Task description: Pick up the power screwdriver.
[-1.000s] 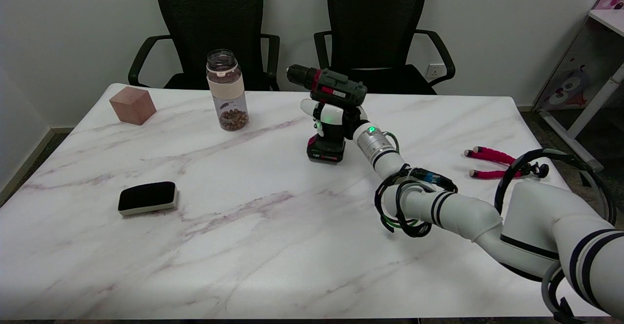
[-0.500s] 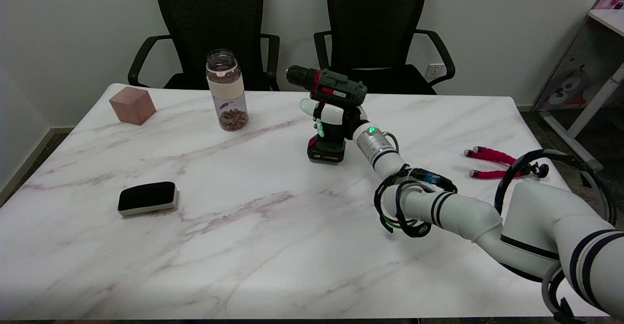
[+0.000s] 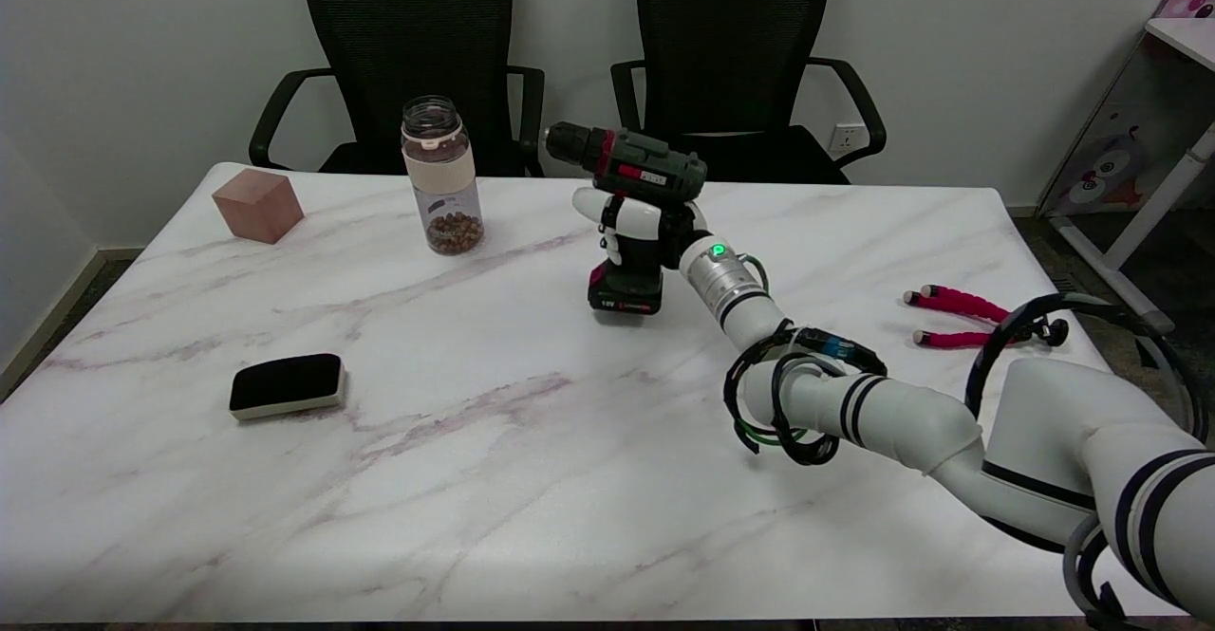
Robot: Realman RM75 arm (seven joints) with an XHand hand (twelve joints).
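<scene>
Power screwdriver (image 3: 626, 161) shifted left, chuck pointing left

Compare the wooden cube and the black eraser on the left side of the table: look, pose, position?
Colour: the wooden cube is plain reddish-brown; the black eraser has a black top on a white base.
Shape: the cube is blocky with flat faces; the eraser is low, flat and rounded.
Position: the cube sits near the far left corner of the table; the eraser lies nearer the camera.
Shared: both rest on the table, apart from the right hand.
</scene>
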